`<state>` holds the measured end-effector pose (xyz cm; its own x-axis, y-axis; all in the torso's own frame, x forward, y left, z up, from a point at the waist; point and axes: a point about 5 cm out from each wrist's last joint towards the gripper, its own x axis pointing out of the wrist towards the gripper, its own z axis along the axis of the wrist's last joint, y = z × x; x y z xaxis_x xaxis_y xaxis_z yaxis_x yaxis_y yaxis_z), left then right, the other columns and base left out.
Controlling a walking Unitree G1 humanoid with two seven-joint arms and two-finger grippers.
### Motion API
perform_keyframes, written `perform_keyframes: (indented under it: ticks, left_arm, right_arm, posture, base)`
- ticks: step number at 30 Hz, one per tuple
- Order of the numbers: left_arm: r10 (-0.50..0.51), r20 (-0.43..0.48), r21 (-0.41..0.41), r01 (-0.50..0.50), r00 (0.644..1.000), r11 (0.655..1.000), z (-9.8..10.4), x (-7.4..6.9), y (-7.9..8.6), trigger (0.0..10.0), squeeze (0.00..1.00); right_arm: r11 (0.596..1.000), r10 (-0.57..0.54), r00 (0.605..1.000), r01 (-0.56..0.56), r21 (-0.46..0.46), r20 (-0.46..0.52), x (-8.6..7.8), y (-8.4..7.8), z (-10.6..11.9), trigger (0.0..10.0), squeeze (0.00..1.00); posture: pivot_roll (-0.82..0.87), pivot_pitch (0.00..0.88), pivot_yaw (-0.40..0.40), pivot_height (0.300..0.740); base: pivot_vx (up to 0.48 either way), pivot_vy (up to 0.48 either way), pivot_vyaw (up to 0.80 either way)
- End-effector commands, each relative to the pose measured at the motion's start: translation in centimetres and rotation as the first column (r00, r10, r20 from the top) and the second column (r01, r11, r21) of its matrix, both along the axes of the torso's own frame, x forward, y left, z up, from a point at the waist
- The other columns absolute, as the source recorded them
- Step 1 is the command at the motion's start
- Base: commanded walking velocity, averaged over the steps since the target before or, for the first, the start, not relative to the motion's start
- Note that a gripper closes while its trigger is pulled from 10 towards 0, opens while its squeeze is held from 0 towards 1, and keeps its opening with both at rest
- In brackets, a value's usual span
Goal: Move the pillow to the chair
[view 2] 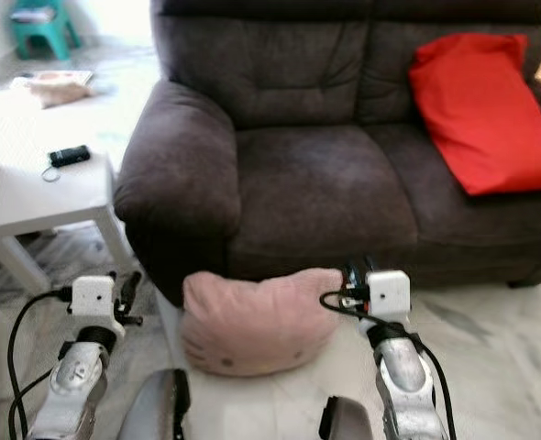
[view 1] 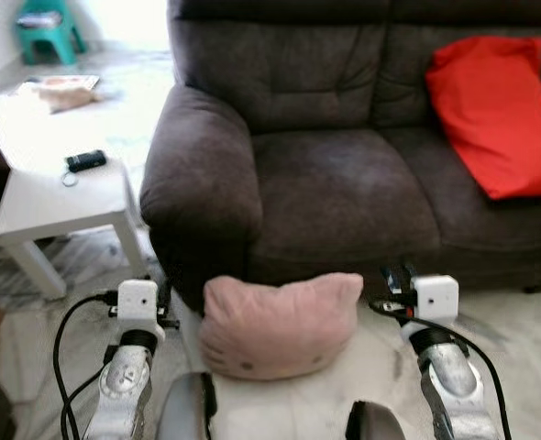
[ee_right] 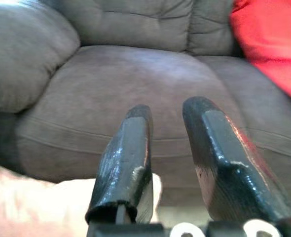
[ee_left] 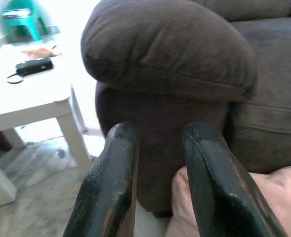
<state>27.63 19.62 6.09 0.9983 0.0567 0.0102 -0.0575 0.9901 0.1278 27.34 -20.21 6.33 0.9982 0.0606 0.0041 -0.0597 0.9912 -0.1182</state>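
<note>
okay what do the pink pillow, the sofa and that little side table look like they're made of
Pink pillow: soft plush fabric, judging by its matte, fuzzy, squashed surface. Sofa: dark brown suede-like upholstery, matte with tufted seams. Side table: smooth white, probably painted or laminated wood.

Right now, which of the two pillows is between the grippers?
The pink pillow. It sits low in front of the sofa, with the left gripper and right gripper at its sides. The red pillow leans on the sofa's back.

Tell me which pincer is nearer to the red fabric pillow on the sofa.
Right. The right pincer is by the sofa front, below the red fabric pillow; the left pincer is beyond the pink cushion.
</note>
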Motion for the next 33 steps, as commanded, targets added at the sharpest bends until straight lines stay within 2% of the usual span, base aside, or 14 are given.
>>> perform_keyframes:
  ticks: [1,5,9,24,33]
  left_arm:
    - [0.0,-0.017,-0.003,0.0,1.0,1.0,-0.21,0.0,0.04,10.0,0.0]
    - [-0.001,-0.021,-0.003,0.001,1.0,1.0,-0.25,0.02,0.05,10.0,0.0]
    - [-0.003,-0.023,-0.004,0.003,1.0,1.0,-0.3,0.03,0.08,10.0,0.0]
    - [-0.01,-0.026,-0.007,0.01,1.0,1.0,-0.35,0.13,-0.09,10.0,0.0]
    - [-0.038,-0.051,-0.014,0.037,0.998,0.999,-0.85,-0.14,-0.27,10.0,0.0]
  right_arm:
    - [1.0,-0.012,1.0,0.012,-0.001,-0.01,-0.11,-0.47,-0.18,10.0,0.0]
    - [1.0,0.002,1.0,-0.002,-0.017,-0.01,-0.03,-0.29,-0.16,10.0,0.0]
    - [1.0,-0.002,1.0,0.002,-0.008,-0.018,-0.02,-0.09,-0.32,10.0,0.0]
    - [1.0,-0.003,1.0,0.003,0.002,-0.016,0.17,-0.14,-0.3,10.0,0.0]
    - [1.0,-0.009,1.0,0.009,0.009,-0.022,-0.04,-0.35,-0.59,10.0,0.0]
  posture:
    - [-0.02,0.0,-0.052,0.553]
    - [-0.02,0.0,-0.051,0.553]
    - [-0.02,0.0,-0.05,0.553]
    - [-0.02,0.0,-0.053,0.553]
    - [-0.02,0.0,-0.053,0.553]
  base:
    - [0.247,0.0,0.0]
    - [0.265,0.0,0.0]
    - [0.29,0.0,0.8]
    - [0.293,0.0,0.0]
    - [0.0,0.0,0.0]
